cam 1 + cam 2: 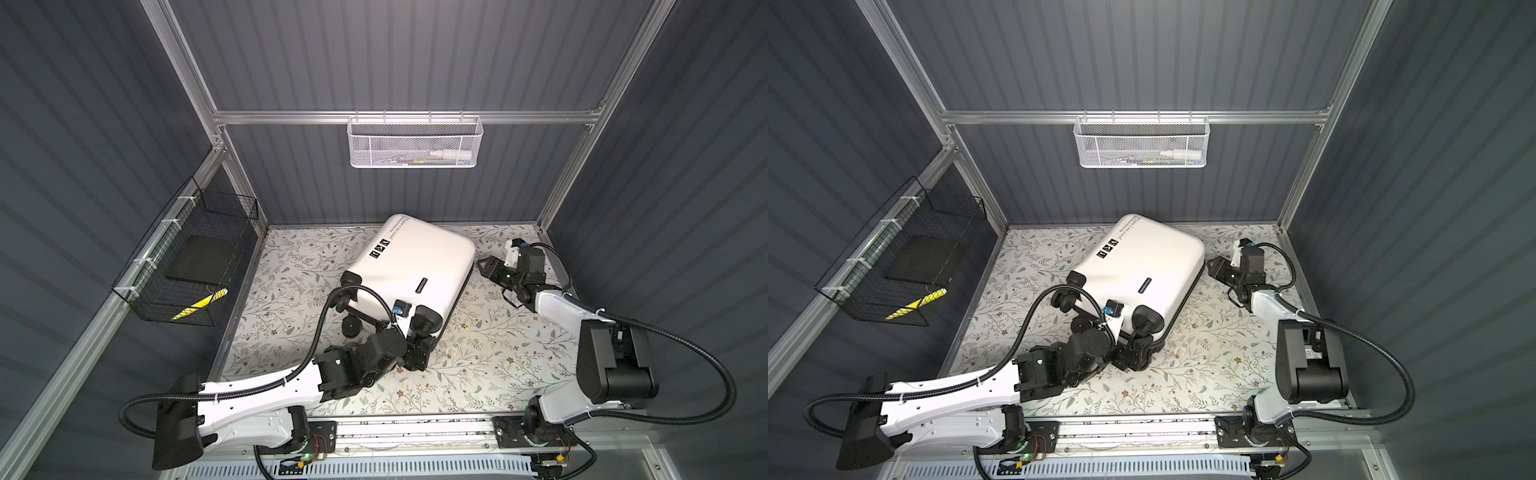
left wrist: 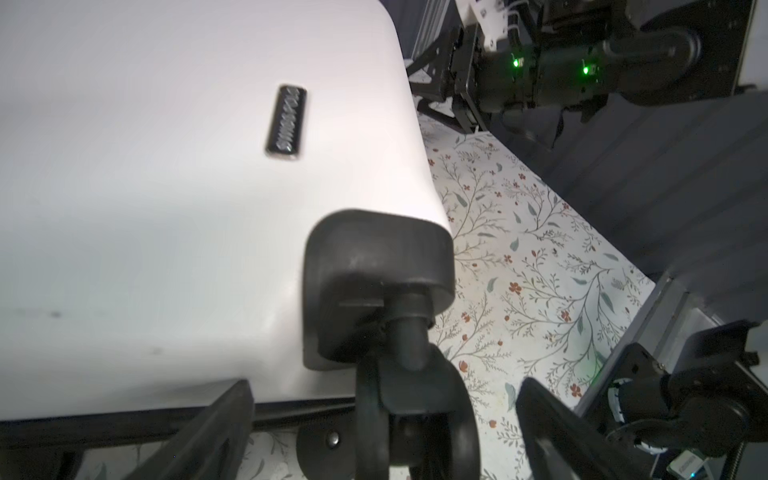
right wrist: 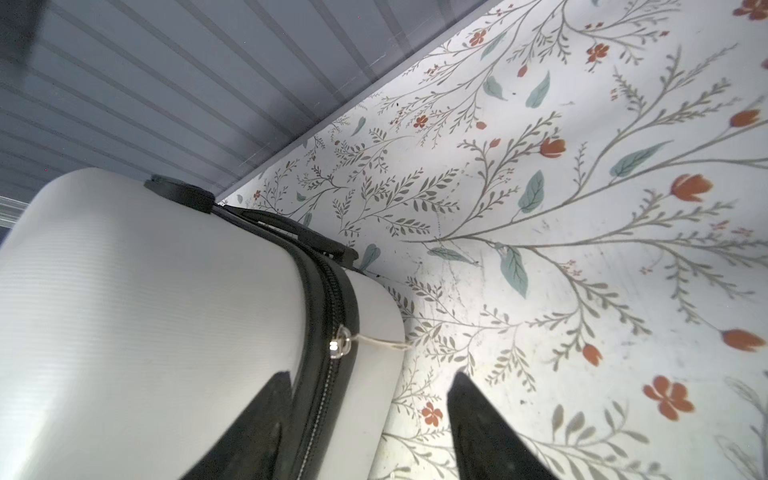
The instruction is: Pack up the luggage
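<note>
The luggage point(image 1: 411, 270) point(image 1: 1138, 266) is a white hard-shell suitcase that lies closed and askew on the floral table in both top views. Its black wheels point toward the front. My left gripper point(image 1: 419, 352) point(image 1: 1136, 350) point(image 2: 380, 388) is open at the wheel end. Its fingers stand well apart on either side of one wheel point(image 2: 415, 415) without touching it. My right gripper point(image 1: 484, 264) point(image 1: 1214, 264) point(image 3: 370, 374) is open beside the suitcase's right edge, close to the black zipper. The zipper pull point(image 3: 338, 338) has a thin string on it. Nothing sits between the right fingers.
A white mesh basket point(image 1: 414, 141) hangs on the back rail with a white bottle and small items inside. A black wire basket point(image 1: 187, 266) on the left wall holds a flat black item and a yellow-and-black object. Walls close in the floral table point(image 1: 498, 353) on three sides.
</note>
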You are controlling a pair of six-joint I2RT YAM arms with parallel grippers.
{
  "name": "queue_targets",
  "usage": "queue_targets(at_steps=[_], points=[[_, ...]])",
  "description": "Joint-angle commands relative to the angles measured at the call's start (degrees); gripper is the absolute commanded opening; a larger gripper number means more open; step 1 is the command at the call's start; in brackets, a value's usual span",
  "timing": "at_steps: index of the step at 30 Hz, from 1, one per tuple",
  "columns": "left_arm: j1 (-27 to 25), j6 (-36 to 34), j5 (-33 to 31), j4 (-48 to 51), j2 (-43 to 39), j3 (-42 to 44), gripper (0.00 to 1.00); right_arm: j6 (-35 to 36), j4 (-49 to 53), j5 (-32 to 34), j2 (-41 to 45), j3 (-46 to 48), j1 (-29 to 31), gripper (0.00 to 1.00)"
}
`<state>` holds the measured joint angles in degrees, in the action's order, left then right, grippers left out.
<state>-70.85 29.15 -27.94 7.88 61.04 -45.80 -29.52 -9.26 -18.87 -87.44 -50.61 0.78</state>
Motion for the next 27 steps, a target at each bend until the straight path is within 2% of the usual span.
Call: queue_targets(at_steps=[1,5,13,22,27], points=[[1.1,3.0,-5.2,8.2,-2.7,-3.0,1.0,0.5,7.2,0.2,2.4,-3.6,-0.4,0.7],[3.4,7.2,-5.5,14.4,-4.6,-5.1,1.0,0.7,13.5,-2.8,3.0,-9.0,-0.3,0.78],[12.7,10.2,4.7,19.7,-5.0,-9.3,1.0,0.3,21.7,-8.5,-1.9,-22.1,-0.4,0.89],[25.7,8.9,19.3,17.6,-1.6,-13.7,1.0,-2.1,23.5,-16.6,-12.8,-33.3,-0.4,0.91],[30.5,9.4,25.5,17.7,1.0,-15.0,1.0,-3.4,23.1,-19.6,-15.9,-36.7,-0.3,0.9]])
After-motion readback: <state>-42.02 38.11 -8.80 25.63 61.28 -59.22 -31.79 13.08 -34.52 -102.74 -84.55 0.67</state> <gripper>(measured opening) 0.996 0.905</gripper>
